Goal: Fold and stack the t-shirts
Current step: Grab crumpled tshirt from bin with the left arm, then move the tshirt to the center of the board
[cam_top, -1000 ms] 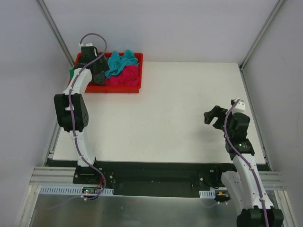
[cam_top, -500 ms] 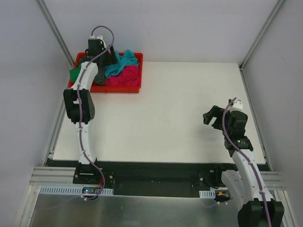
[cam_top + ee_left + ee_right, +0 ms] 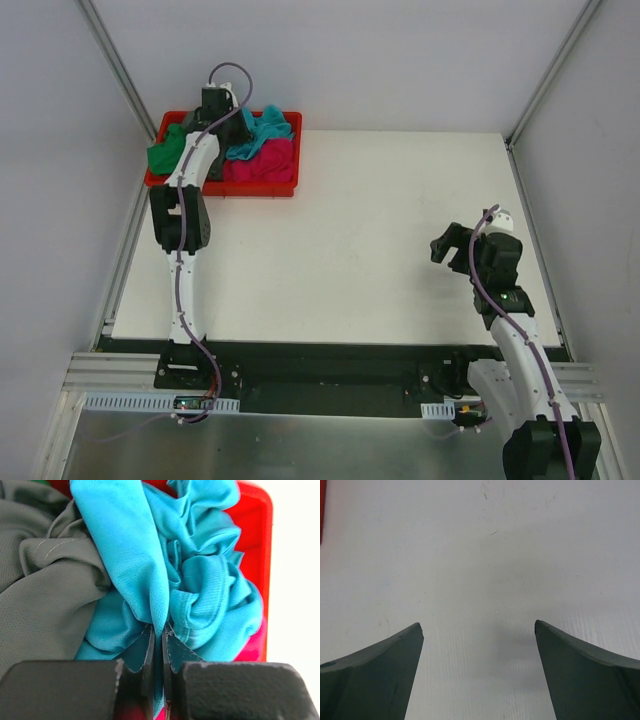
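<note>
The t-shirts lie crumpled in a red bin (image 3: 280,188) at the table's back left: a teal one (image 3: 268,127), a magenta one (image 3: 262,165), a green one (image 3: 163,157) and a grey one (image 3: 214,168). My left gripper (image 3: 237,130) reaches down into the bin. In the left wrist view this gripper (image 3: 160,630) is shut on a raised fold of the teal shirt (image 3: 200,580), with the grey shirt (image 3: 40,590) on its left. My right gripper (image 3: 446,245) hovers over the table's right side, open, with only bare tabletop between its fingers (image 3: 395,650).
The bin's red wall (image 3: 256,530) stands just right of the teal shirt, with a bit of magenta cloth (image 3: 254,645) below it. White tabletop (image 3: 350,230) spreads between the bin and my right arm. Grey walls enclose the table on three sides.
My left arm has swung right across the bin, from over the grey shirt to the teal one. Its jaws have closed on the teal cloth. The right arm barely moved.
</note>
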Controlling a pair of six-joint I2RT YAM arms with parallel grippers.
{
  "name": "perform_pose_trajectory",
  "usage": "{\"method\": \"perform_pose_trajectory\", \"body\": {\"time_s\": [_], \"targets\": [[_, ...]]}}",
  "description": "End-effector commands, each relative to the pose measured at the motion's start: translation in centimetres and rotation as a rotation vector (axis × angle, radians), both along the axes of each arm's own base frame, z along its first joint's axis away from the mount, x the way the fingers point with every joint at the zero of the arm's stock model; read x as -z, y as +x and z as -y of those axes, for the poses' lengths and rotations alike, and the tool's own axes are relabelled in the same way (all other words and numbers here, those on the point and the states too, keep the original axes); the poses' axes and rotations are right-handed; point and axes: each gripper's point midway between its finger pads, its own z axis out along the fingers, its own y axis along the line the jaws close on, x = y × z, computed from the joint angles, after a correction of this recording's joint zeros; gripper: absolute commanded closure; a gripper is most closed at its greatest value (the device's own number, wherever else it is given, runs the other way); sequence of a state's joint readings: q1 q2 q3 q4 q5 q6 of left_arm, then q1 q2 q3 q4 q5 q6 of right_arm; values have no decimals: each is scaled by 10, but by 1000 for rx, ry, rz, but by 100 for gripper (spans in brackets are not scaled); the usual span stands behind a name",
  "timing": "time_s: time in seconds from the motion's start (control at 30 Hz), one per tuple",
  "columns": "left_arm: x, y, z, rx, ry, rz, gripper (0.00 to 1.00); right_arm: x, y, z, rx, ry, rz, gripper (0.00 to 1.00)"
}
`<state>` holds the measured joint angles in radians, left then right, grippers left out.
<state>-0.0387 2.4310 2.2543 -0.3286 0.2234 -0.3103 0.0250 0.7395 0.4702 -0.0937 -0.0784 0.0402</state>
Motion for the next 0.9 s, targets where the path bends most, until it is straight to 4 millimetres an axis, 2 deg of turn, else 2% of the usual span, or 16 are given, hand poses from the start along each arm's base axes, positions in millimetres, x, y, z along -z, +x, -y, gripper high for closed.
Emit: {"method": "perform_pose_trajectory", "body": {"time_s": [0.0, 0.07, 0.2, 0.3, 0.33, 0.4, 0.47, 0.53, 0.63, 0.73, 0.8, 0.87], "targets": [[-181, -10, 17, 21, -30, 334, 100, -29, 8, -2, -10, -5, 74, 4], [-246, -32, 22, 35, -70, 438, 100, -32, 8, -4, -25, 1, 86, 4], [-349, -94, 43, 137, -185, 599, 100, -42, 5, -10, -56, 19, 121, 4], [-406, -154, 65, 261, -259, 682, 100, -48, 1, -12, -61, 27, 154, 4], [-419, -172, 75, 315, -279, 705, 100, -51, 0, -12, -62, 28, 170, 4], [-449, -226, 101, 451, -313, 760, 100, -56, -3, -12, -59, 33, 197, 4], [-465, -268, 125, 561, -339, 793, 100, -61, -6, -12, -55, 35, 224, 4], [-473, -307, 147, 671, -366, 812, 100, -65, -7, -10, -44, 39, 245, 4], [-473, -352, 178, 796, -396, 817, 100, -71, -10, -7, -23, 41, 270, 4], [-468, -381, 202, 887, -422, 806, 100, -75, -13, -5, -8, 43, 292, 4], [-461, -388, 210, 910, -434, 782, 100, -79, -16, -3, 4, 42, 305, 4], [-441, -382, 214, 896, -437, 720, 100, -81, -19, 1, 25, 34, 315, 4]]}}
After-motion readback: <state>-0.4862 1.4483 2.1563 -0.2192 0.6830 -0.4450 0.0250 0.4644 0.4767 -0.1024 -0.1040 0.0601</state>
